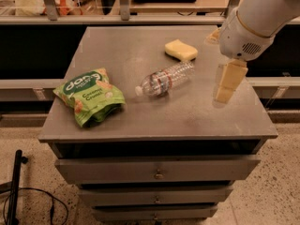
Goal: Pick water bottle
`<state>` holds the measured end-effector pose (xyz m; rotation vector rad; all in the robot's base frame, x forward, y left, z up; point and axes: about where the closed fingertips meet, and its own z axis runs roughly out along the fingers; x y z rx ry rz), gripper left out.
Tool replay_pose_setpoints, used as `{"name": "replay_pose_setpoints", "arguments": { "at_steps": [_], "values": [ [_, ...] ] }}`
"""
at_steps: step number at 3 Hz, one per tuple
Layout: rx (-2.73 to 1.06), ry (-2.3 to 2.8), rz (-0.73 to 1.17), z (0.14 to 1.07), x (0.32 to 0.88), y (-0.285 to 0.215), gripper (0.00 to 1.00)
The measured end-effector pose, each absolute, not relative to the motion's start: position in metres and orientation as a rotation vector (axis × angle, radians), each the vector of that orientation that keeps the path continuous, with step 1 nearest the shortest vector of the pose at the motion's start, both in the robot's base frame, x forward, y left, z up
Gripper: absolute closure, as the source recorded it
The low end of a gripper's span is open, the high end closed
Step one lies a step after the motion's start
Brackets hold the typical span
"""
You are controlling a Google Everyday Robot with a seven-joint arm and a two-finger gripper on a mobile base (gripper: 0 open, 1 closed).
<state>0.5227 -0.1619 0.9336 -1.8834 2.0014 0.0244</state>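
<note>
The green snack bag (89, 96), at the left of the frame, carries the white brand word "dang". Smaller white lettering below it seems to begin "Coconut", and its second word is too soft to read. The label band on the water bottle (164, 80), mid-frame, shows no legible text. The gripper (225, 90), at the right of the frame, bears no markings.

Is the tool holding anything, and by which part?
Nothing is held. The tool hangs over the table's right side, apart from the water bottle lying on its side.
</note>
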Motion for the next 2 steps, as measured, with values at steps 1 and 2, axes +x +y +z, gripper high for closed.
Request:
{"name": "replay_pose_setpoints", "arguments": {
  "at_steps": [1, 2],
  "values": [
    [-1.884, 2.001, 0.024, 0.9336, 0.5227, -0.1618, 0.00],
    [-1.917, 1.969, -0.007, 0.9360, 0.5278, -0.1578, 0.00]
  ]
}}
